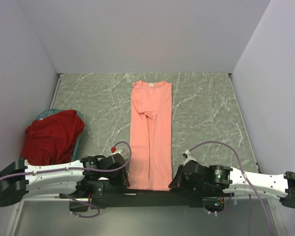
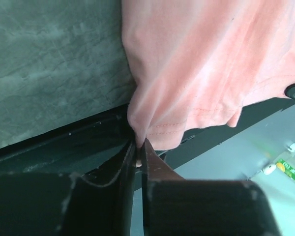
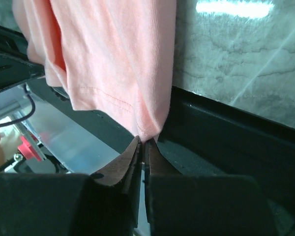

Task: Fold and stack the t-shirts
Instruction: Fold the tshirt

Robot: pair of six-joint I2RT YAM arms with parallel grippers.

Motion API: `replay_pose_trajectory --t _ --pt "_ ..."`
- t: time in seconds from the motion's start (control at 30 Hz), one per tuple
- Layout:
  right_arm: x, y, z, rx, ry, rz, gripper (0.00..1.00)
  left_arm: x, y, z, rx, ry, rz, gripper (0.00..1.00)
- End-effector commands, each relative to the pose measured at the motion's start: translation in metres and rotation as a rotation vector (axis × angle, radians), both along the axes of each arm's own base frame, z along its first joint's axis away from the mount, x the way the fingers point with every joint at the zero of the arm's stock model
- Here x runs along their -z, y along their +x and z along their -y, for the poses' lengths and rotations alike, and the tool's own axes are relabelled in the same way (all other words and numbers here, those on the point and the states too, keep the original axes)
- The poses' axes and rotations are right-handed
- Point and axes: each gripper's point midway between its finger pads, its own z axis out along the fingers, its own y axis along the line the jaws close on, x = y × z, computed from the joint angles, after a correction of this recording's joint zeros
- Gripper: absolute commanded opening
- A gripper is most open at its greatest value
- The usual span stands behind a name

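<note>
Both hem corners of the soft, light salmon-pink t-shirt (image 1: 151,137) sit clamped between the left fingers (image 2: 156,172) and the right fingers (image 3: 124,167), seemingly a sensible hold.

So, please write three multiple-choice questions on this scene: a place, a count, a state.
1. Where is the dark red t-shirt?
A) on the teal basket, left
B) far right corner
C) in a gripper

2. How many t-shirts show?
A) one
B) two
C) three

3. The left gripper and right gripper are:
A) open
B) shut on the pink t-shirt, at its near hem
C) shut on nothing

1 A: it drapes over the basket's rim.
2 B: one pink, one dark red.
3 B: wrist views show hem pinched between fingers.
</note>
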Motion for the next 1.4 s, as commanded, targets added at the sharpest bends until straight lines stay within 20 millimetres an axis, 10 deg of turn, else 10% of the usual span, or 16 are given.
replay_pose_trajectory --t 0.0,0.2,0.47,0.87,1.37 --pt "-0.017 0.016 -0.001 0.046 0.008 0.079 0.05 -0.031 0.018 0.018 -0.012 -0.059 0.094 0.12" --pt "-0.063 0.059 0.004 0.094 -0.086 0.284 0.0 -0.059 0.039 0.031 -0.006 -0.058 0.18 0.06" --pt "-0.104 0.133 -0.014 0.07 -0.156 0.478 0.0 -0.087 0.118 0.041 -0.095 -0.054 0.322 0.01" --pt "-0.108 0.238 -0.013 0.187 -0.274 0.526 0.0 -0.106 0.238 0.044 -0.29 -0.022 0.398 0.01" --pt "-0.096 0.325 0.005 0.255 -0.305 0.473 0.0 -0.088 0.317 0.037 -0.374 0.062 0.376 0.01"
